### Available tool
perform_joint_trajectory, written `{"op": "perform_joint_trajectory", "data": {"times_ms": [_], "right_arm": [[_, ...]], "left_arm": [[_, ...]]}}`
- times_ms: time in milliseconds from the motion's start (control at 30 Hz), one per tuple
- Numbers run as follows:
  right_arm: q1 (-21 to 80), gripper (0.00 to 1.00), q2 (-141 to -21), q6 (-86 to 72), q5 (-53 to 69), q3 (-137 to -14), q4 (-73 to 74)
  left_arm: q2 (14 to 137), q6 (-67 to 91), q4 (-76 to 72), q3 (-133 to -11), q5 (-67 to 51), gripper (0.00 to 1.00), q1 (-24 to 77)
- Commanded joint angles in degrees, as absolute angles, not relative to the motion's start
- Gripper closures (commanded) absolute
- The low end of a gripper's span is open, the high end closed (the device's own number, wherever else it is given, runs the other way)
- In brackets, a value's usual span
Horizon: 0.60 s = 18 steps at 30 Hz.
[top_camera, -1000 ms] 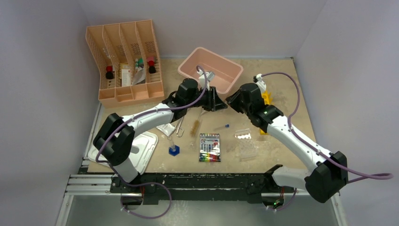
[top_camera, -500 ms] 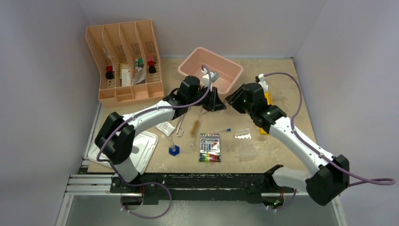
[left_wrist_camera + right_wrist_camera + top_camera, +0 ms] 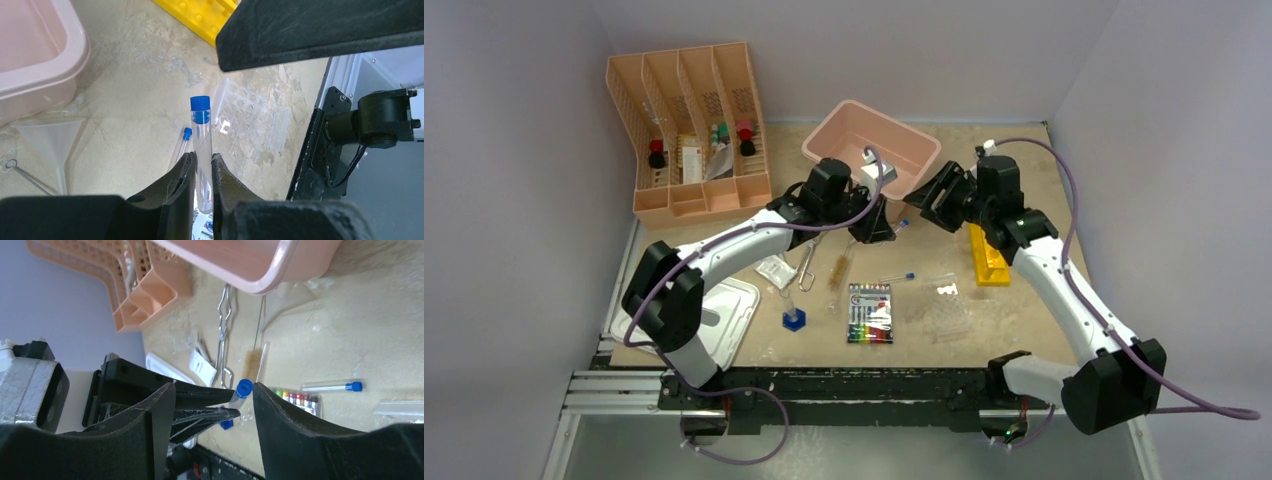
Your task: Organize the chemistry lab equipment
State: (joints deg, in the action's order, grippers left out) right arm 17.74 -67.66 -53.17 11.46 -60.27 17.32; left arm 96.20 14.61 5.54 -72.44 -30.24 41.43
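Sandy table (image 3: 824, 345) below | our left jaws pinch blue-capped tube (image 3: 202, 145) low on its body, off the table | long axis, cap leading, aims 2 o'clock | our right jaws, spread wide, face that cap, near.

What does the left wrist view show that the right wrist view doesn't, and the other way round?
Only the left wrist view shows the yellow rack. Only the right wrist view shows the tongs, the brush's bristles and the orange organizer. Both show the blue-capped tube clamped in the left gripper, a second tube lying loose, and the pink bin.
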Motion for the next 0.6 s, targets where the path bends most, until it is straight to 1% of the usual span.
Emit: {"op": "perform_joint_trajectory", "data": {"times_ms": [0,133,200,267,333,467,567], "right_arm": [[14.86,0.39,-70.0,-49.87,25.39,-62.88,18.76],[13.53,0.37,-72.75,-47.84,30.16,-64.11,20.98],[13.25,0.37,-74.04,-46.28,30.61,-65.12,22.84],[13.02,0.38,-74.43,-46.26,32.1,-64.91,21.67],[12.8,0.43,-74.77,-47.53,34.54,-64.03,18.93],[12.4,0.58,-76.19,-49.22,37.75,-63.37,16.16],[12.07,0.62,-77.09,-49.37,38.49,-63.41,16.32]], "left_arm": [[92.41,10.77,5.07,-74.84,-32.42,1.0,41.6],[92.02,10.94,4.55,-74.81,-32.28,1.0,41.52],[92.06,11.04,4.2,-74.8,-32.45,1.0,41.53],[92.11,11.24,3.94,-74.85,-32.71,1.0,41.53],[92.15,11.27,3.87,-74.84,-33.06,1.0,41.53],[92.2,11.03,3.9,-74.81,-33.13,1.0,41.53],[92.13,10.92,3.87,-74.82,-33.2,1.0,41.52]]}}
